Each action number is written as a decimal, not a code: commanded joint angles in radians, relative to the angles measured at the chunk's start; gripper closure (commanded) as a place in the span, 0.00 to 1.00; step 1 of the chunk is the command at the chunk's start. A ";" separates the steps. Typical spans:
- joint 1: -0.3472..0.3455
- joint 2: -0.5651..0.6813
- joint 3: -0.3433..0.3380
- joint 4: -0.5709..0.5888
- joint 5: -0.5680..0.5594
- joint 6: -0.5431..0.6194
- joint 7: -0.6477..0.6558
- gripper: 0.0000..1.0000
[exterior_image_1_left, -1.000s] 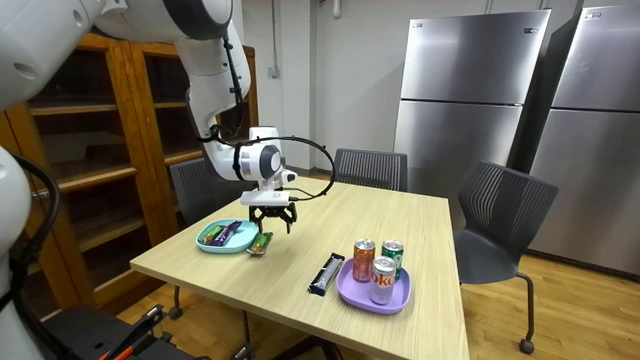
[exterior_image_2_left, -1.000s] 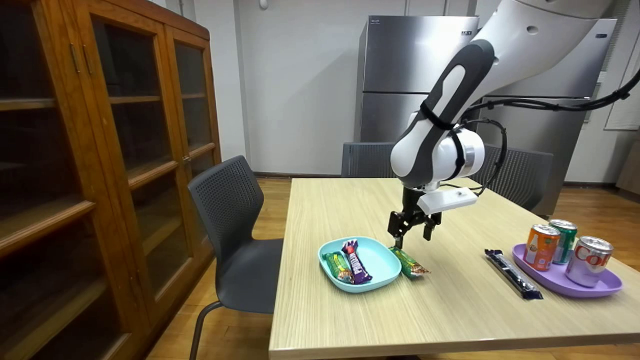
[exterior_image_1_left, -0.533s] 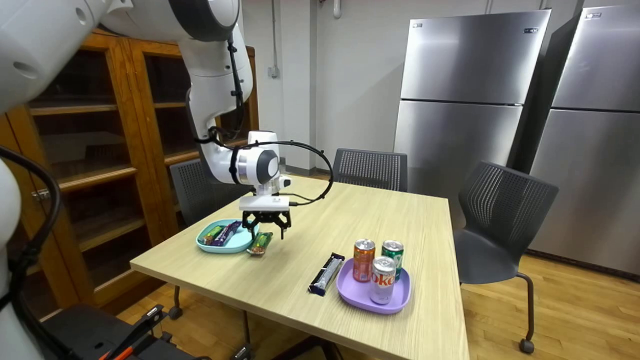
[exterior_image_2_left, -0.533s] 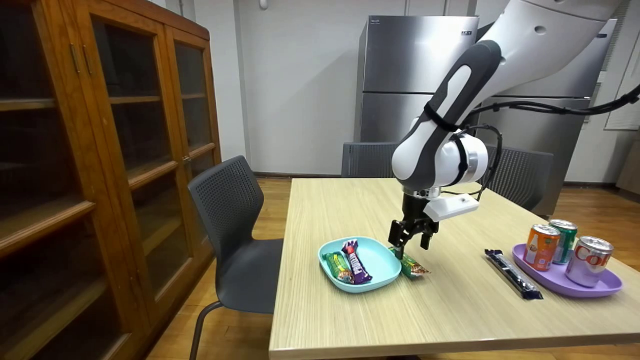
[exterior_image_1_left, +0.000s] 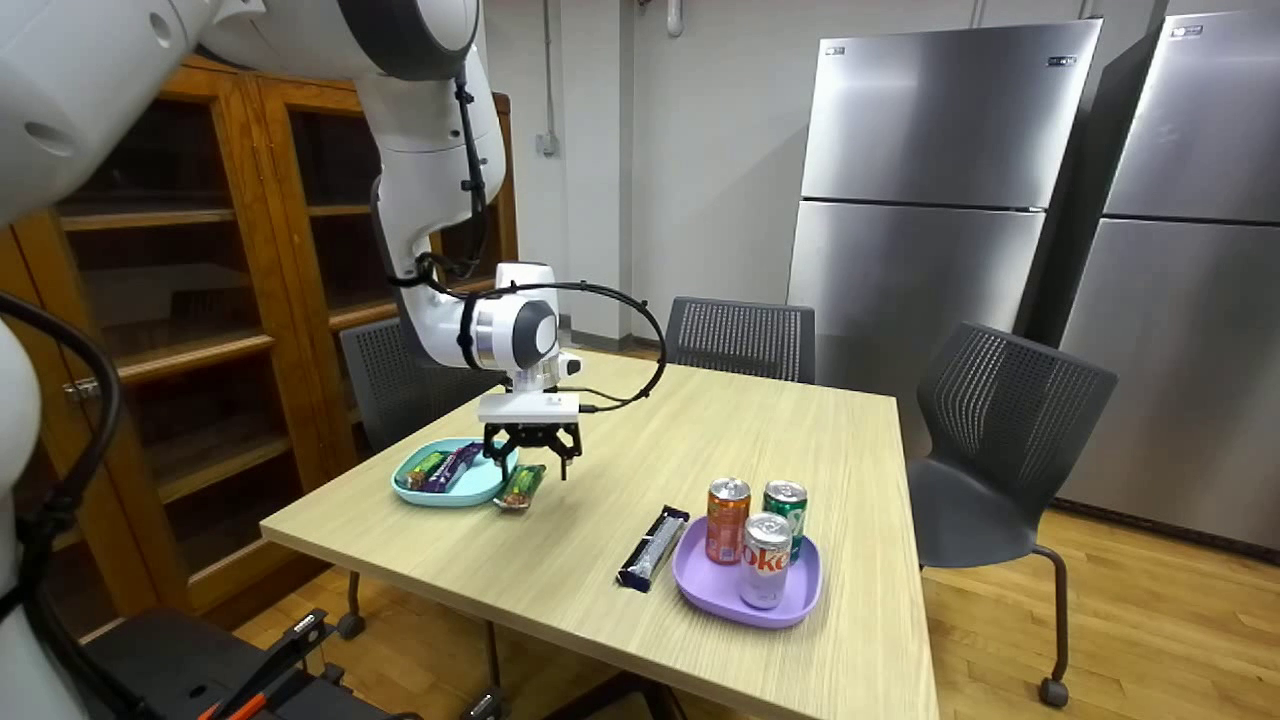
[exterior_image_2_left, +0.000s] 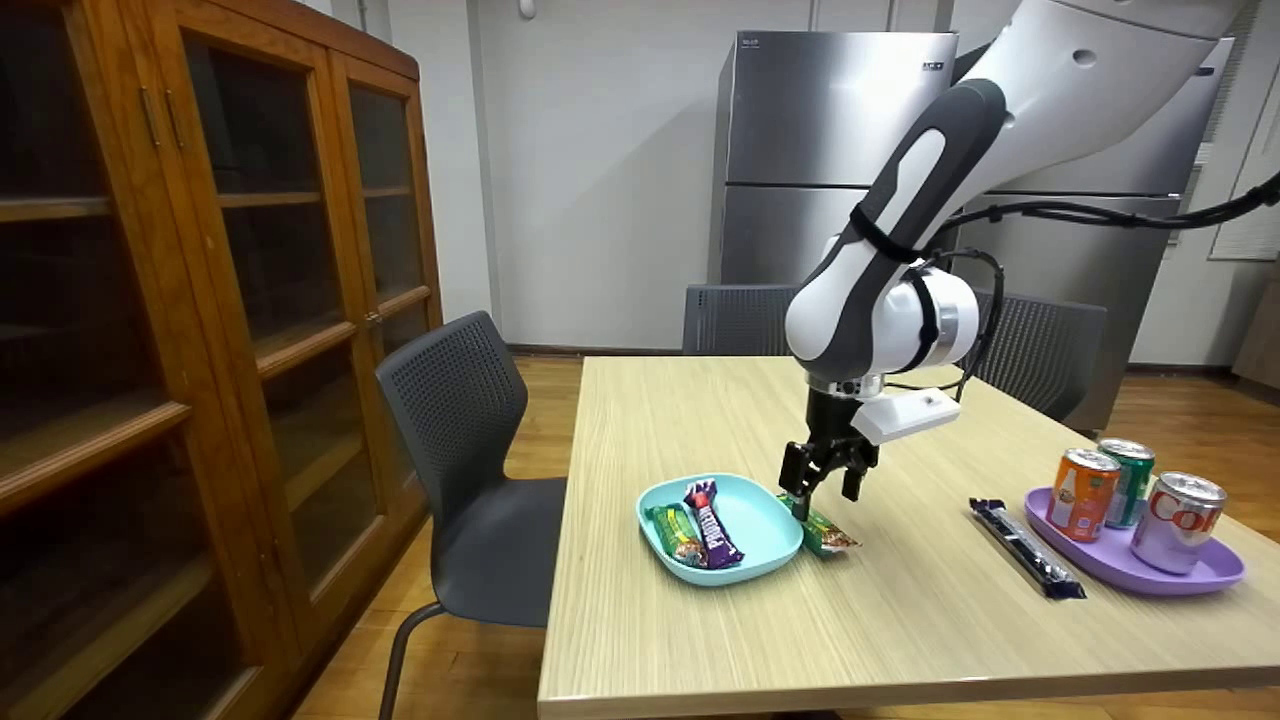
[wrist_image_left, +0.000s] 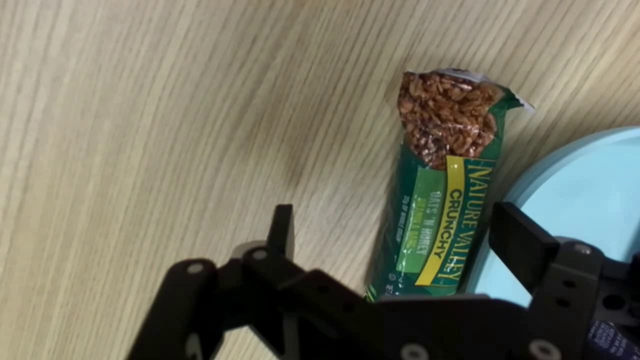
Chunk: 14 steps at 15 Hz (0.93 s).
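My gripper (wrist_image_left: 392, 220) stands open just above a green granola bar (wrist_image_left: 440, 200) with a see-through end. In the wrist view the bar lies between the two spread fingers, and nothing is gripped. One finger (wrist_image_left: 522, 245) overlaps the rim of the teal plate (wrist_image_left: 575, 185); whether it touches cannot be told. Beside the plate, the same bar (exterior_image_1_left: 520, 488) rests flat on the table. On the plate lie a purple protein bar (exterior_image_2_left: 712, 525) and another green bar (exterior_image_2_left: 677, 535). The near granola bar's lower end is hidden by the gripper body in the wrist view.
A dark-wrapped bar (exterior_image_2_left: 1027, 548) lies on the table beside a purple tray (exterior_image_1_left: 705, 590). On that tray stand an orange can (exterior_image_1_left: 727, 520), a green can (exterior_image_2_left: 1128, 482) and a silver Coke can (exterior_image_1_left: 766, 562). Chairs (exterior_image_1_left: 1000, 440) surround the table.
Over the last second my gripper has come down and shifted slightly toward the plate, over the granola bar. Since half a second ago it has hardly moved. The objects lie as before.
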 joint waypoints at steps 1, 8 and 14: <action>-0.021 -0.032 0.013 -0.032 -0.018 -0.026 -0.015 0.00; -0.009 -0.024 -0.004 -0.028 -0.028 -0.034 -0.001 0.00; -0.008 -0.022 -0.019 -0.037 -0.033 -0.041 0.006 0.00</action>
